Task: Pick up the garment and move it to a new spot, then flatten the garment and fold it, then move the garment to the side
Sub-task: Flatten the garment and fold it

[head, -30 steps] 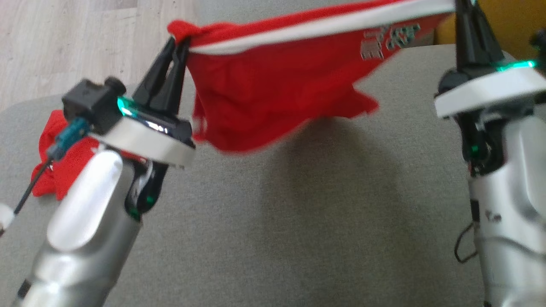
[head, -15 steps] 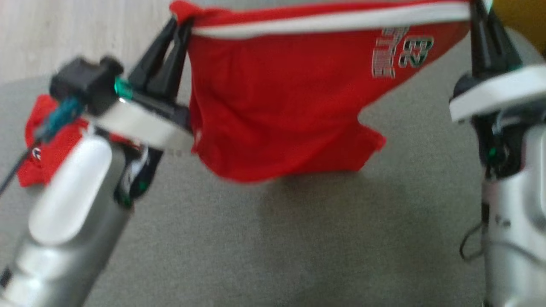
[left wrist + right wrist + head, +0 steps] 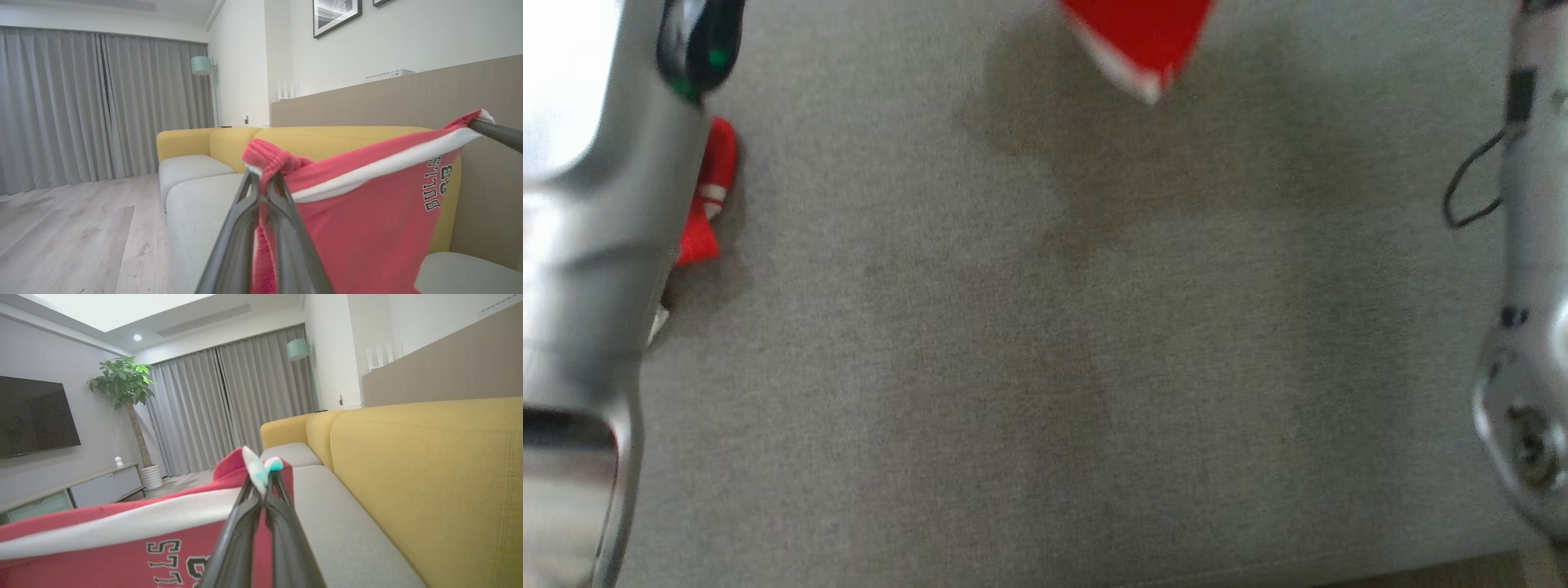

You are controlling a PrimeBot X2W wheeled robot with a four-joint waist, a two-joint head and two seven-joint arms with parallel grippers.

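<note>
Now we hold the red white-striped fabric garment [image 3: 367,212] stretched above the grey sofa seat [image 3: 1045,367], both jaws clenched on its corners.

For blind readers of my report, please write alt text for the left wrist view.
The left end effector pinches one corner of a red garment with a white band; the right end effector holds the other corner. Behind is a yellow sofa with grey cushions.
</note>
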